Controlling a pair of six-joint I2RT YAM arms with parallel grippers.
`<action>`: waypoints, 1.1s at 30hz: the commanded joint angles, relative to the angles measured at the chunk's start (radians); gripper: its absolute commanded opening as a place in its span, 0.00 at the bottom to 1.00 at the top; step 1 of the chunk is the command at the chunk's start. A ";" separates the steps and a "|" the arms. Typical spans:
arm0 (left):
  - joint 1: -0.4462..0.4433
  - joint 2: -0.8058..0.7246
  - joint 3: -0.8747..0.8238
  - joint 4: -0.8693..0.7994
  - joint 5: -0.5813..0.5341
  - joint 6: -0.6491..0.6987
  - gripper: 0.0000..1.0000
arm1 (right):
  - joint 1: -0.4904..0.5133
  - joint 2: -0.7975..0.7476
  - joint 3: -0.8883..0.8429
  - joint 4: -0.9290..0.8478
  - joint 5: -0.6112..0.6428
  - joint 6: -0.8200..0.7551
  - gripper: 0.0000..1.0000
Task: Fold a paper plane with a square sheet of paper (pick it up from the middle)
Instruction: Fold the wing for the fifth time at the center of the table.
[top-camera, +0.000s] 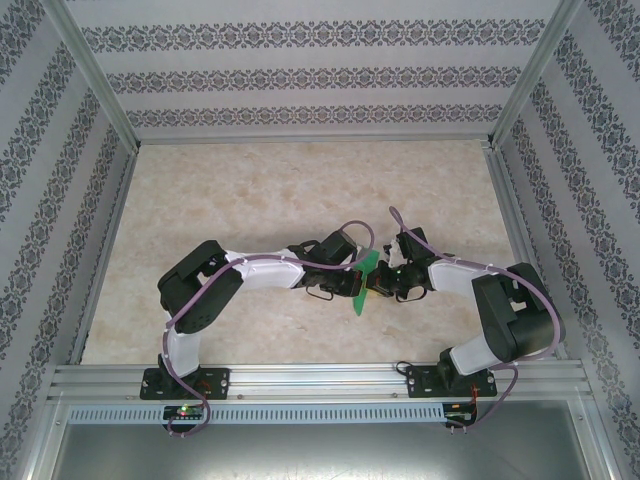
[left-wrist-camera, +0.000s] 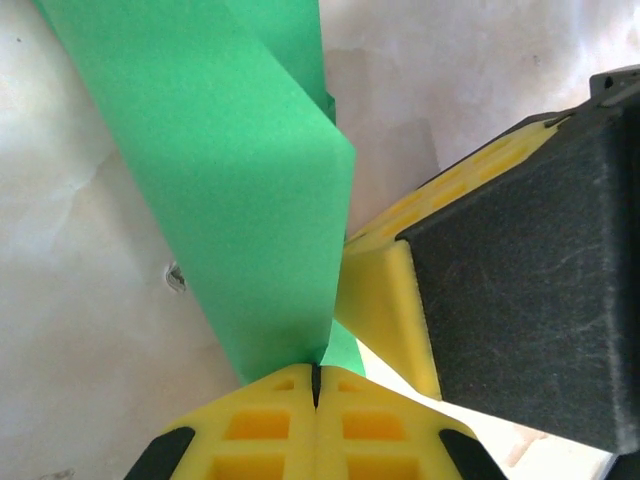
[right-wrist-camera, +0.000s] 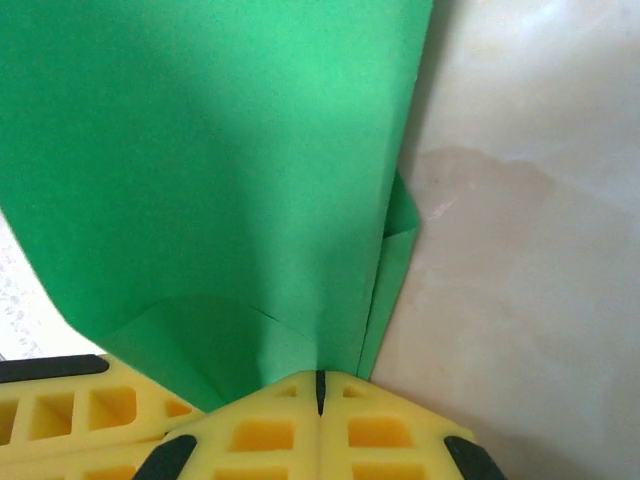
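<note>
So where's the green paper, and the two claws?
green paper (top-camera: 365, 283), top external view, middle of its visible strip.
left gripper (left-wrist-camera: 316, 385), left wrist view, where its fingertips meet.
right gripper (right-wrist-camera: 321, 390), right wrist view, where its fingertips meet.

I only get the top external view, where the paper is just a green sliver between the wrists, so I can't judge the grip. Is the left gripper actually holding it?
Observer: Yes. Its wrist camera shows the left gripper shut on an edge of the green paper.
Operator: And the right one?
Observer: The right gripper is shut on the paper too, pinching it close beside the left gripper's fingers.
Operator: Is it one layer there?
Observer: No. The right wrist view shows a second layer peeking out along one edge, and a creased flap by the pinch.
</note>
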 joint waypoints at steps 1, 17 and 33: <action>0.015 0.003 0.018 0.071 0.049 -0.033 0.06 | -0.008 0.022 0.007 -0.051 0.029 -0.021 0.04; 0.042 0.078 0.010 0.134 0.073 -0.100 0.05 | -0.008 -0.020 -0.037 0.036 -0.028 0.029 0.04; 0.064 0.061 0.006 0.144 0.081 -0.105 0.06 | -0.040 -0.073 -0.031 -0.044 0.007 0.021 0.04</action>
